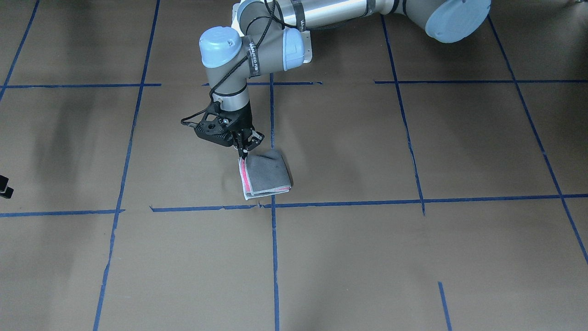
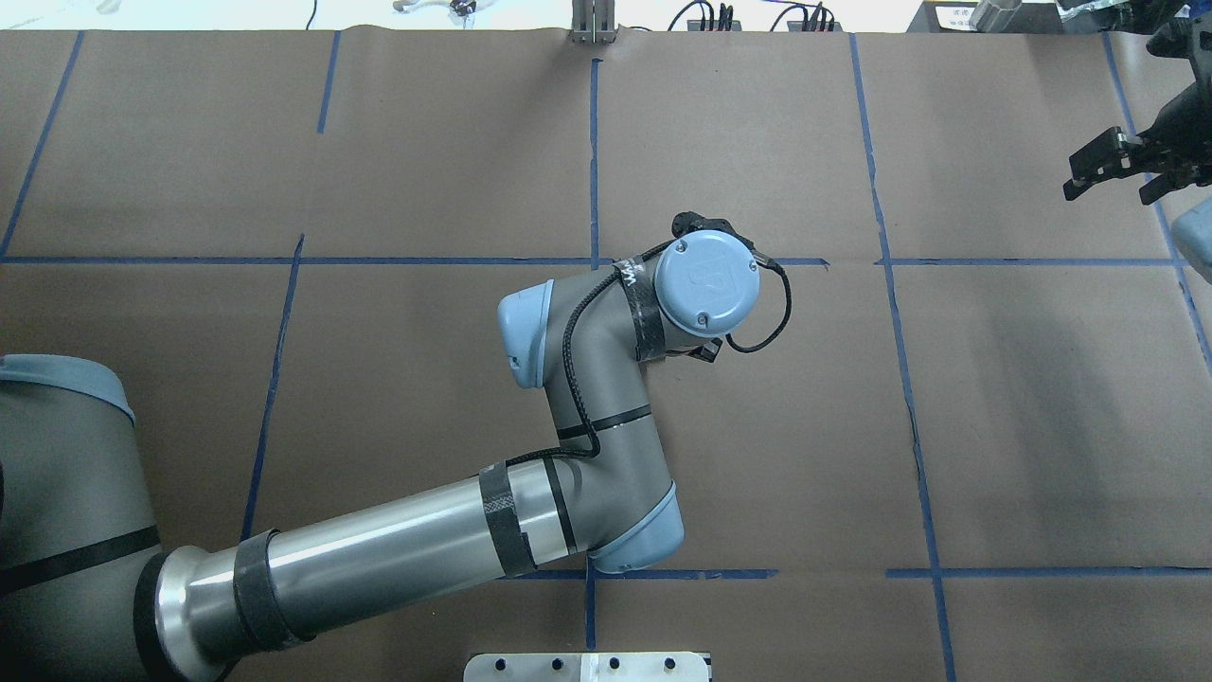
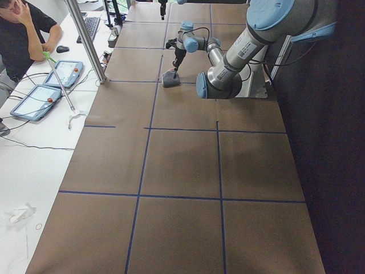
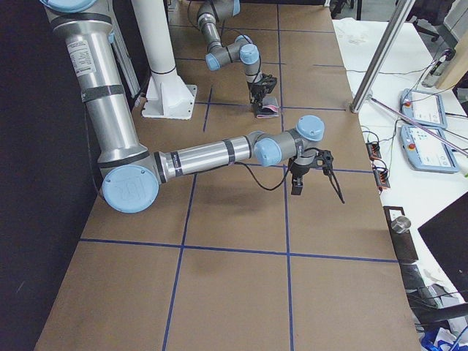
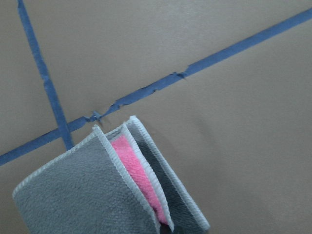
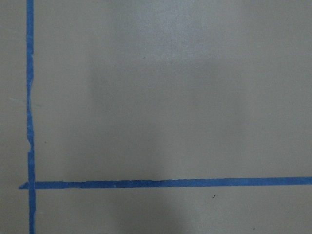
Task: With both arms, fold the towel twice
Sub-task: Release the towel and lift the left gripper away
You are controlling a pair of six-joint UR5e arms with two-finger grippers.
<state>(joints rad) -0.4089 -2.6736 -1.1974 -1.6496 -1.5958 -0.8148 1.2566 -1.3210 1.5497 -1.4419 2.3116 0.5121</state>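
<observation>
The left gripper (image 1: 244, 152) is pinching a corner of the folded, nubby terry towel (image 1: 268, 177), grey outside and pink within, mid-desk. The right gripper (image 2: 1106, 188) is hanging wide open and empty over the desk's right side.

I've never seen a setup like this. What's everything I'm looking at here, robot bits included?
Small square terry towel: one, grey outside, pink inside, folded, on the table at a tape crossing.
Paper-covered table: one, brown, under everything.
Tape lines: several, blue, gridding the table.
Touchscreen tablets: two, grey, on the white side bench.
Person: one, black shirt, beside that bench.
Pedestal: one, white, at the robot's base.
Left arm: one, silver-grey with light blue caps, reaching to the towel.
Left gripper: one, black, pinching the towel's corner.
Right arm: one, same colours, away from the towel.
Right gripper: one, black, open, empty.
</observation>
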